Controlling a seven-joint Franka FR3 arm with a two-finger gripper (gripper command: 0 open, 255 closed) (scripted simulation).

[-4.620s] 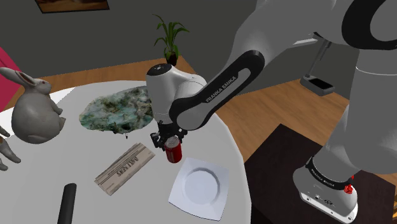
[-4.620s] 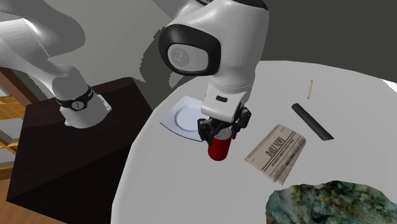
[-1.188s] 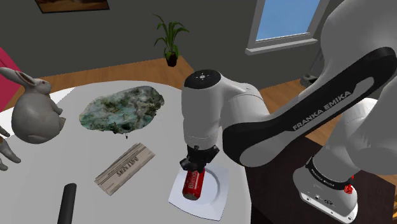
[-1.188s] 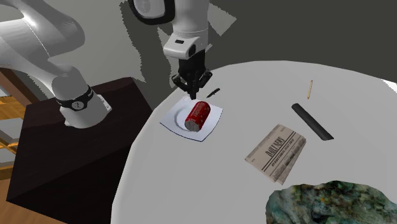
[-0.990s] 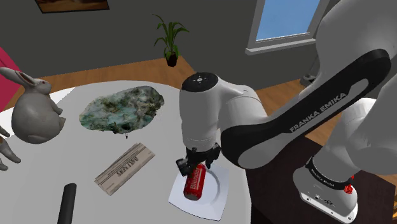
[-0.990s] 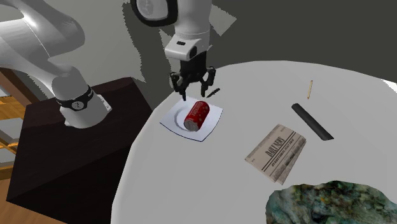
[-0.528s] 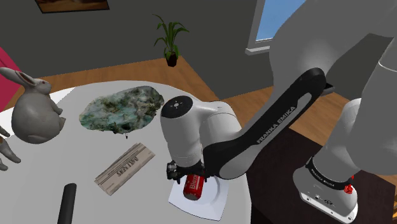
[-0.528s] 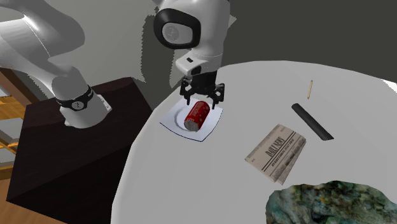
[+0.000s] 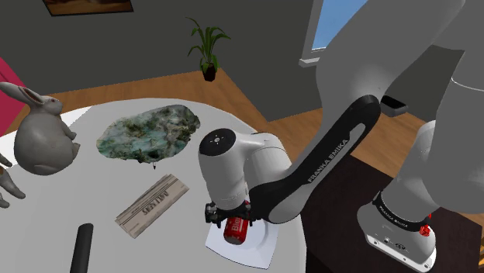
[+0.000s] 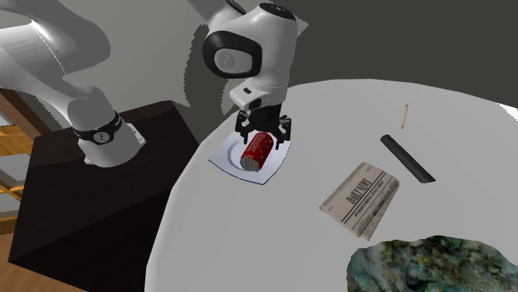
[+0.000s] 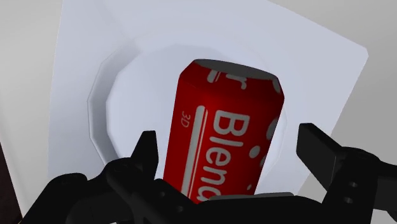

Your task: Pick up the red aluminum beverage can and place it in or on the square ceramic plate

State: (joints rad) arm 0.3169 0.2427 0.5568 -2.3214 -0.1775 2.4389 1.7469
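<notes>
Spread wide, the black two-finger gripper (image 10: pixel 263 131) straddles the red beverage can (image 10: pixel 257 150) lying sideways on the square white plate (image 10: pixel 224 158), with a folded newspaper (image 10: pixel 363 199) well apart

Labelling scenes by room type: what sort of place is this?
Likely a living or dining room in a house: round white table, wooden floor, potted plant by the wall, rabbit figurine.

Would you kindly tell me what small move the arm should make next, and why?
Probably lift straight up and clear. The can lies on its side in the plate, and the open fingers straddle it without touching, so the placing looks done.
</notes>
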